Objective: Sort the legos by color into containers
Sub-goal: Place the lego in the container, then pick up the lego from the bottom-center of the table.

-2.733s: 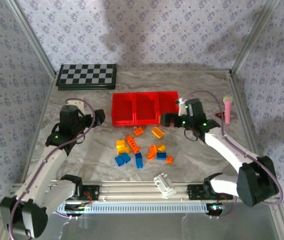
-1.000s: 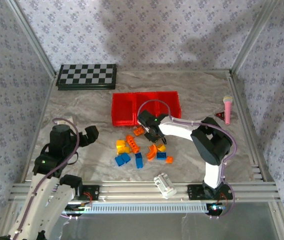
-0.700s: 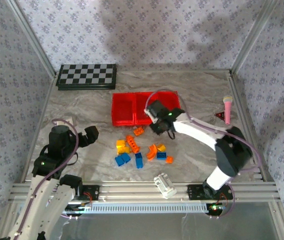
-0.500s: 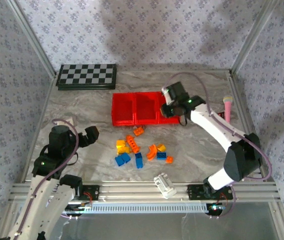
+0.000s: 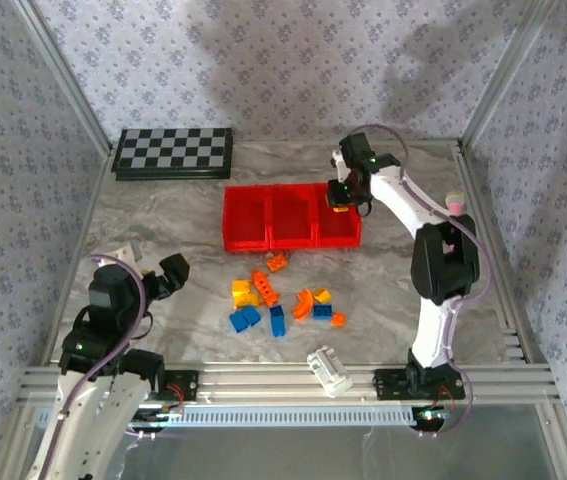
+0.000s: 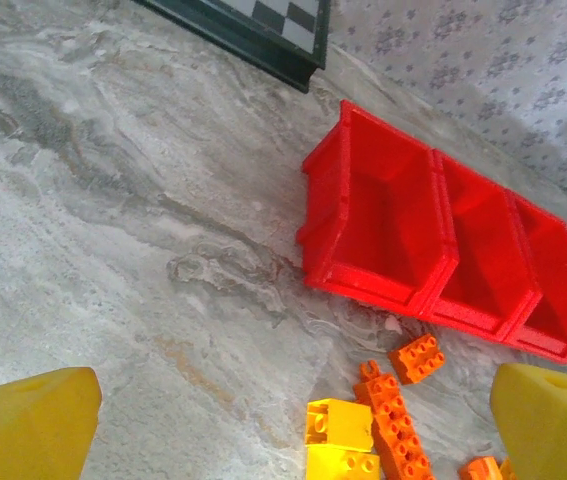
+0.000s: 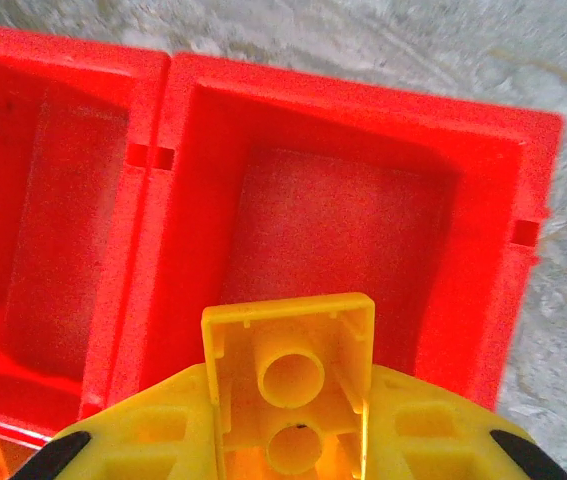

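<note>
Floral wallpaper walls (image 5: 283, 70), grey marbled tabletop (image 5: 163, 220) (aluminium rails (image 5: 253, 378) along edges), soft shadows.

One yellow lego (image 7: 288, 385) above red containers (image 5: 263, 242); remaining legos (image 5: 264, 288) scattered nearby.

We reached our right arm far forward, its gripper (image 5: 338, 197) pointing down, jaws clamped on a yellow brick (image 7: 288, 375). Our left arm sat folded near its base, its gripper (image 5: 168, 275) angled forward, jaws spread wide.
</note>
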You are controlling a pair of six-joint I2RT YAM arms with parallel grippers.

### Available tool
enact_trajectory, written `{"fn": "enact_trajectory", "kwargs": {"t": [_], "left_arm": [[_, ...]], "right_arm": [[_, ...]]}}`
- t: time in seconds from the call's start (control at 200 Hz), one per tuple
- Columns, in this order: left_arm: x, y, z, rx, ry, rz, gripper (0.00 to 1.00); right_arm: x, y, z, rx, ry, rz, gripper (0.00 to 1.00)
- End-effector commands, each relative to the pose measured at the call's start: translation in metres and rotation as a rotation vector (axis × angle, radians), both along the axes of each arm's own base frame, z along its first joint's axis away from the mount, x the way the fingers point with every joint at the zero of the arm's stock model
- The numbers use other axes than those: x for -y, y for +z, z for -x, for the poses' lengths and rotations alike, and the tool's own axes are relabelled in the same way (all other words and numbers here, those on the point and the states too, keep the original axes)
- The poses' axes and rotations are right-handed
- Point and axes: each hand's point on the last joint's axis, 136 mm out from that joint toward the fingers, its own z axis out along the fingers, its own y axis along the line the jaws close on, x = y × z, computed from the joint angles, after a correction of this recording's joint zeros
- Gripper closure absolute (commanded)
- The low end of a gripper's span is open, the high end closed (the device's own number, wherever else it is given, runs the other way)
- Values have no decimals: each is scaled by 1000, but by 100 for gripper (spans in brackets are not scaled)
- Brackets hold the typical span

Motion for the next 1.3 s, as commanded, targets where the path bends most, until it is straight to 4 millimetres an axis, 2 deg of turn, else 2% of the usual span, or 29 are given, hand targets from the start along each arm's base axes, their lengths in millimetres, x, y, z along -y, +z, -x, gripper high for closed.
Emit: {"fn": "enact_trajectory", "kwargs": {"t": [0.0, 0.165, 0.315, 0.545, 0.64, 0.765, 0.95, 1.035, 1.054, 1.144, 1.299], "left_arm": [[8, 13, 3, 38, -53, 13, 0], [9, 16, 5, 41, -62, 7, 0], [7, 15, 5, 38, -52, 3, 0], [9, 17, 6, 37, -68, 7, 0], [12, 17, 7, 37, -81, 19, 0], [13, 11, 11, 7, -89, 23, 0], [11, 0, 10, -26, -59, 36, 0], [12, -3, 10, -32, -63, 44, 0], [12, -3, 10, -32, -63, 44, 0], [12, -3, 10, -35, -65, 44, 0], [13, -2, 10, -36, -68, 44, 0]], "right_arm": [[0, -11, 5, -67, 8, 11, 75], [3, -23, 4, -93, -21, 27, 68], [2, -20, 1, -81, -25, 24, 59], [-4, 6, 11, -44, -17, 29, 40], [-5, 22, 22, -23, -10, 36, 38], [-7, 42, 52, 10, 0, 23, 38], [-1, 43, 121, 15, -33, -5, 34], [-6, 41, 152, 9, -23, -31, 31], [-5, 29, 163, -19, -19, -19, 31], [-12, 19, 192, -50, 24, -12, 29], [-24, -5, 227, -97, 136, 64, 25]]}}
